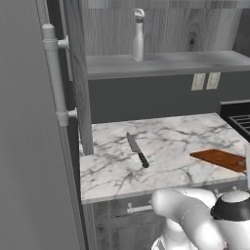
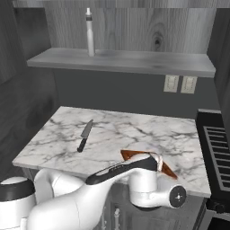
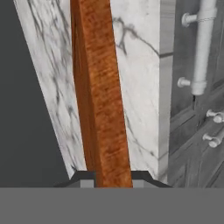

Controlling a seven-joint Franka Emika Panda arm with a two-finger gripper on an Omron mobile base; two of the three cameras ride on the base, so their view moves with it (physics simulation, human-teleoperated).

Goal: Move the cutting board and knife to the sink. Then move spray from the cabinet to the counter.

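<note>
Your fingers are gripping the cutting board by its near end, its long axis running away from the hand. The knife is lying on the tabletop, blade pointing far; the spray is standing upright on the cabinet shelf.

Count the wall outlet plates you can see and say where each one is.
2. Both outlet plates are on the dark wall under the cabinet shelf, side by side: one left, one right, near the stove.

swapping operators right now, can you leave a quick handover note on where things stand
Claw: closed on the edge of the cutting board, at the counter's front edge near the stove.
Knife: flat on the counter, untouched.
Spray: upright on the cabinet shelf.
Done: board gripped.
Left: board and knife to the sink, then spray down to the counter.
</note>
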